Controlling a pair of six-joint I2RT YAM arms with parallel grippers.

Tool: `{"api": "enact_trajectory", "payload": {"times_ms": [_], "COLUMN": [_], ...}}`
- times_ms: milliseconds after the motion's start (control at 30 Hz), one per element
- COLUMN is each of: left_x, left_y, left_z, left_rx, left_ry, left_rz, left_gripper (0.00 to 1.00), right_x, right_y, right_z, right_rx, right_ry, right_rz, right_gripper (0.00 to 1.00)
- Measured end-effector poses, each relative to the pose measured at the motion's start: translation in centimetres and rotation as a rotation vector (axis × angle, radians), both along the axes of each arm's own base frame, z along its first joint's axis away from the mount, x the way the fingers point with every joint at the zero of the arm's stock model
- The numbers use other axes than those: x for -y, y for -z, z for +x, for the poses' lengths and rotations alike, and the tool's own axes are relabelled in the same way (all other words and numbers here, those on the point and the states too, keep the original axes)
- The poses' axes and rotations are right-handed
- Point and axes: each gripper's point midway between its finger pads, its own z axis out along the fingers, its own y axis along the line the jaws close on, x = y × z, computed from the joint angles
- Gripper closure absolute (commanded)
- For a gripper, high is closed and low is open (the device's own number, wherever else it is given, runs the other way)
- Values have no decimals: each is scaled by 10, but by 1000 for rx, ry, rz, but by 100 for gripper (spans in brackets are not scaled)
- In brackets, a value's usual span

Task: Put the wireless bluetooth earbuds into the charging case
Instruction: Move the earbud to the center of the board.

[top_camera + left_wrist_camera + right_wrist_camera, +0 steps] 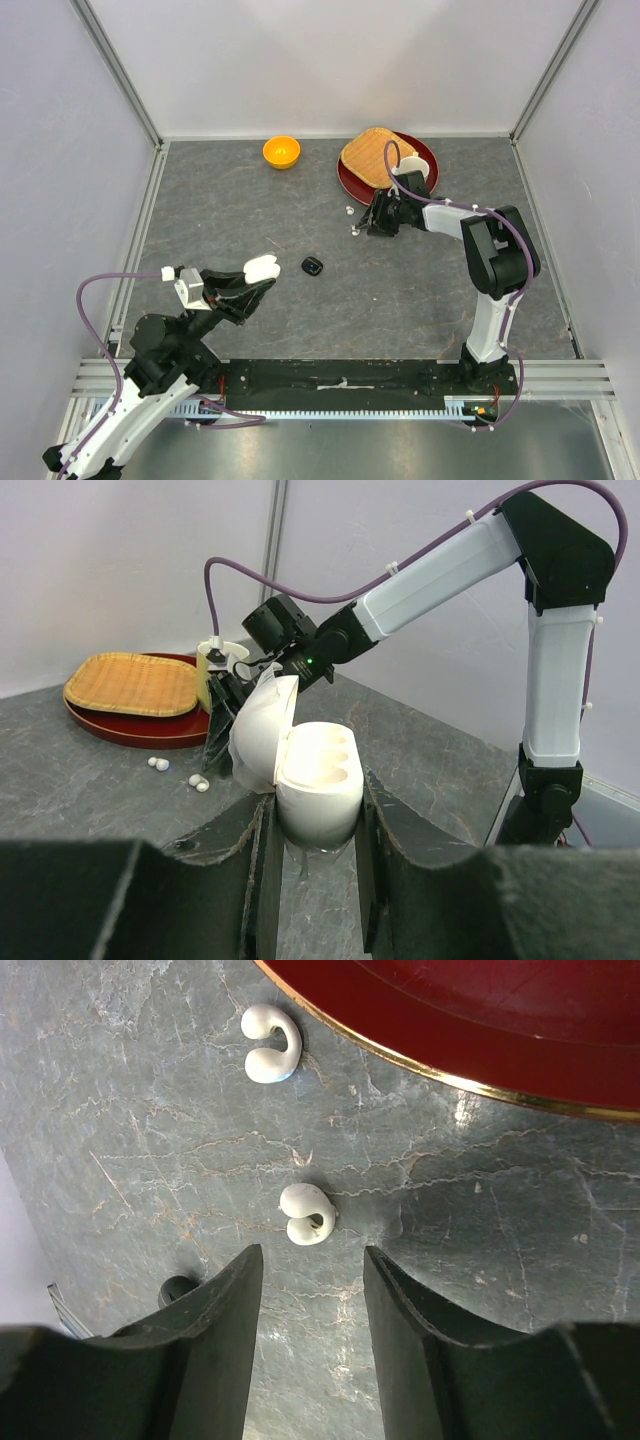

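My left gripper (262, 276) is shut on a white charging case (261, 266), held above the table at the near left. In the left wrist view the case (318, 770) sits between the fingers with its lid (260, 735) swung open and its empty wells showing. Two white earbuds (347, 211) (355, 232) lie on the table beside the red plate. My right gripper (312, 1255) hovers open right over them. The nearer earbud (308, 1214) lies just ahead of the gap between the fingertips, and the other earbud (272, 1044) lies farther off by the plate rim.
A red plate (425, 160) at the back right carries a woven mat (372, 152) and a white cup (412, 181). An orange bowl (281, 152) stands at the back. A small black object (312, 265) lies mid-table near the held case.
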Motion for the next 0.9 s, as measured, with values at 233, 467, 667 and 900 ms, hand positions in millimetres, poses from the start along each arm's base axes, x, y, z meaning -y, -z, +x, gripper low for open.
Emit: {"api": "enact_trajectory", "payload": {"times_ms": [233, 467, 667, 900], "left_x": [0, 0, 0, 0], "left_y": [0, 0, 0, 0], "left_z": [0, 0, 0, 0], "left_rx": [0, 0, 0, 0], "left_ry": [0, 1, 0, 0], "left_rz": [0, 0, 0, 0], "left_gripper": [98, 98, 98, 98], "right_x": [1, 1, 0, -6], "right_y": [0, 3, 8, 11], "right_z": [0, 0, 0, 2], "right_rx": [1, 0, 9, 32], "right_ry": [1, -1, -5, -11], "right_rz": [-4, -11, -34, -52], "right_gripper": [52, 53, 55, 63]}}
